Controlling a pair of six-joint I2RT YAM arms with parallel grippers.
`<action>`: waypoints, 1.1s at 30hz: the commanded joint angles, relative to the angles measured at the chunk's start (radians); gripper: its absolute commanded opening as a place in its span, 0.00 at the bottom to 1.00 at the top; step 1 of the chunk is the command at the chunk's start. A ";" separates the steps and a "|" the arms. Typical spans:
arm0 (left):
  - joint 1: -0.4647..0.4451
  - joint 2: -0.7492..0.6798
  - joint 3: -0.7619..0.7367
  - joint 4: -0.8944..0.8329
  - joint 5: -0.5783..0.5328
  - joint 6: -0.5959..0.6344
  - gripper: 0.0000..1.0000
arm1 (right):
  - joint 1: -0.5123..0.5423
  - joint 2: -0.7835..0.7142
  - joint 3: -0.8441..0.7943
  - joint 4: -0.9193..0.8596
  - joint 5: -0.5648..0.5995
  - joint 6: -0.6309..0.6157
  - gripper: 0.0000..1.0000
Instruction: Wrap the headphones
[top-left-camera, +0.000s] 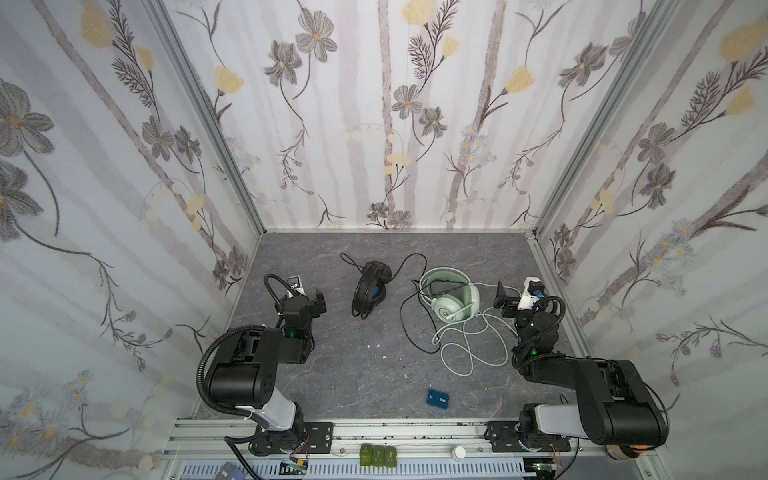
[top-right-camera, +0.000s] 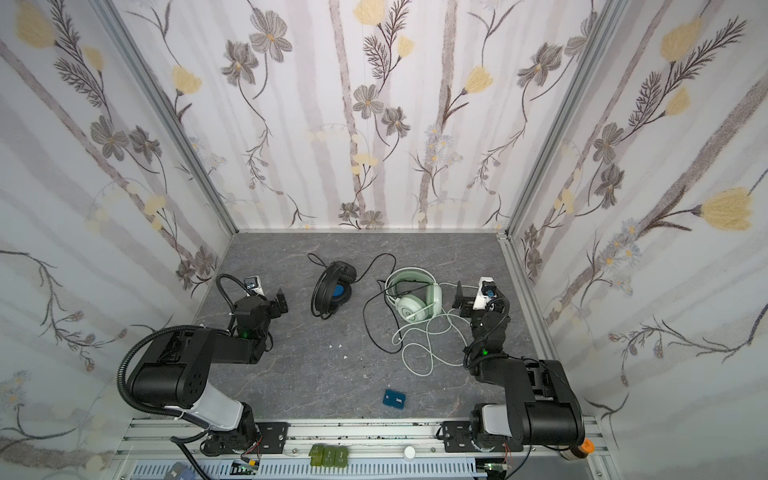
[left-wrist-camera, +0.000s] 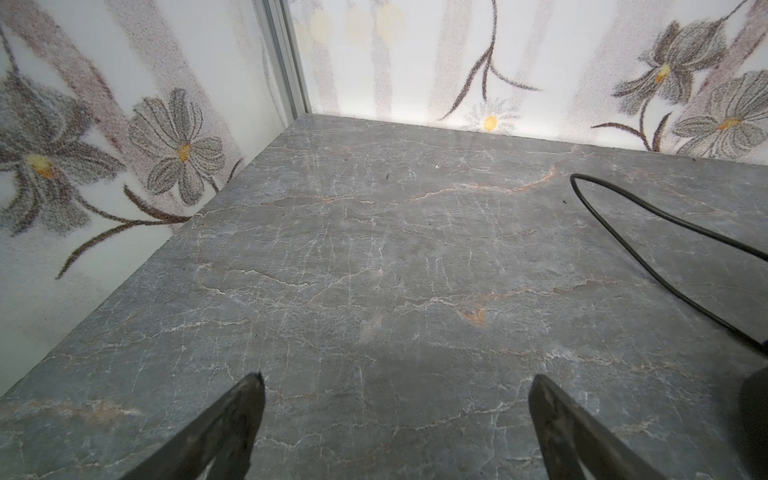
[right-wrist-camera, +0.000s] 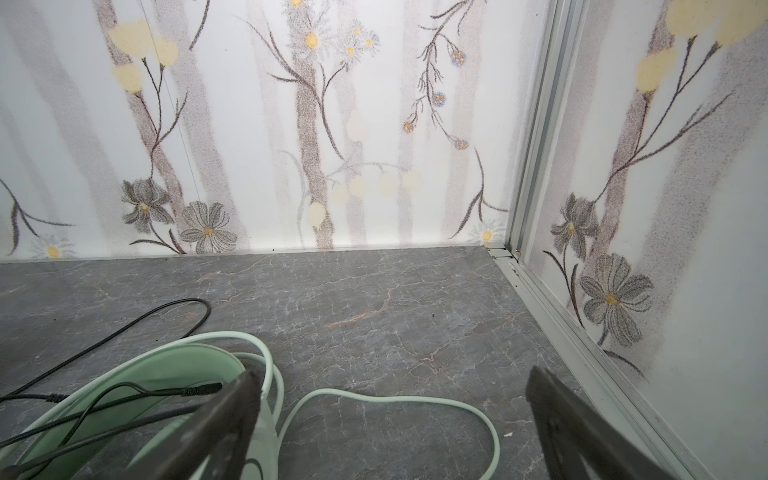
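Note:
Both top views show the black headphones (top-left-camera: 369, 289) (top-right-camera: 332, 289), blue inside, lying at mid-table. Their black cable (top-left-camera: 409, 316) loops toward the mint-green headphones (top-left-camera: 451, 297) (top-right-camera: 415, 300) on the right and crosses that headband. A pale cable (top-left-camera: 461, 345) (right-wrist-camera: 415, 401) sprawls in loose loops in front of the green set. My left gripper (top-left-camera: 319, 302) (left-wrist-camera: 397, 380) hangs open left of the black set, over bare table. Beside the green headband (right-wrist-camera: 124, 386), my right gripper (top-left-camera: 503, 299) (right-wrist-camera: 392, 374) is open above a pale cable loop, holding nothing.
A small blue box (top-left-camera: 438, 400) (top-right-camera: 394, 399) lies near the front edge. Tiny white scraps (top-left-camera: 376, 345) dot the table's middle. Flowered walls close in the left, back and right sides. Green blocks (top-left-camera: 378, 455) and a white cap (top-left-camera: 459, 452) sit on the front rail.

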 joint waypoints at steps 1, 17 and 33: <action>0.001 -0.005 0.003 0.005 0.004 -0.004 1.00 | 0.000 -0.002 0.002 0.047 0.007 0.003 1.00; 0.001 -0.004 0.006 0.001 0.005 -0.006 1.00 | 0.000 -0.001 0.002 0.046 0.008 0.003 1.00; 0.002 -0.159 0.031 -0.193 -0.014 -0.010 1.00 | 0.000 -0.066 0.042 -0.078 0.027 0.010 1.00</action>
